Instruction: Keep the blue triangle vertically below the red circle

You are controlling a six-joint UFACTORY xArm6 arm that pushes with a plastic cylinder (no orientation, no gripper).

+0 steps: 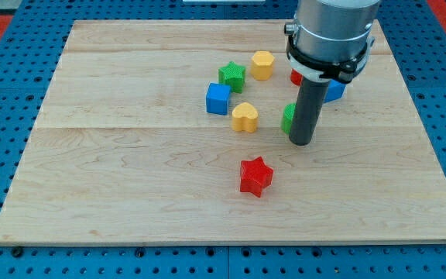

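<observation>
Centrally, our tip (301, 142) touches the green block (287, 118) at its 4 o'clock; we carry no claw, only a rod.

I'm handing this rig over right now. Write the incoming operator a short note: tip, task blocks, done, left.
My tip is down on the board, right beside a green block, above the red star.
Red block and blue block, likely the task pair, are mostly hidden behind the arm; shapes unclear.
Done: cannot confirm the blue one sits below the red.
Left: clear the view, check alignment, push if needed.
</observation>
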